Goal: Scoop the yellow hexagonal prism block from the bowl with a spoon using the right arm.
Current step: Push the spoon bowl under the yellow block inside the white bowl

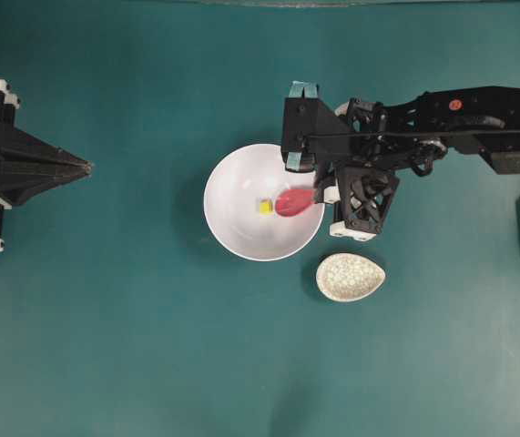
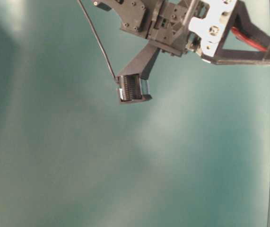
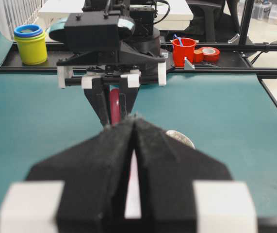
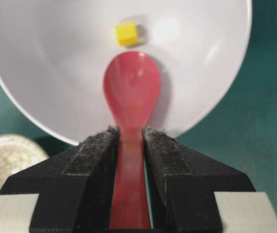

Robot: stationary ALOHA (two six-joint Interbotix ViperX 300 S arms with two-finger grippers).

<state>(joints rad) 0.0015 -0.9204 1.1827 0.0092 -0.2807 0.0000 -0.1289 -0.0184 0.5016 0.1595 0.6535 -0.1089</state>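
1. Right wrist view: nearest the lens, the right gripper (image 4: 131,138) has its jaws clamped on the handle of the spoon (image 4: 131,97). The scoop lies inside the bowl (image 4: 41,97), pointing to 12 o'clock. The yellow hexagonal prism block (image 4: 126,33) sits on the bowl floor just beyond the scoop's tip, a shade towards 11 o'clock and apparently not touching it.

2. Left wrist view: the left gripper (image 3: 133,127) fills the foreground, jaws together with only a sliver of gap and nothing between them. It is parked well apart from the work. The red spoon handle shows in the right arm's jaws at 12 o'clock.

3. Overhead view: the block lies near the bowl's centre, with the scoop immediately at its 3 o'clock. The speckled dish (image 1: 350,277) stands on the green surface (image 1: 105,346) at the bowl's 5 o'clock, clear of the stroke.

4. Table-level view: the right gripper shows with the red spoon handle between its fingers, and the bowl's edge; nothing further on the scoop.

5. Judgement: the step in hand is the scoop itself. Keep the lip low against the bowl floor, correct slightly towards the block, advance slowly, then tilt up. Too fast a push would likely shove the block up the far wall.
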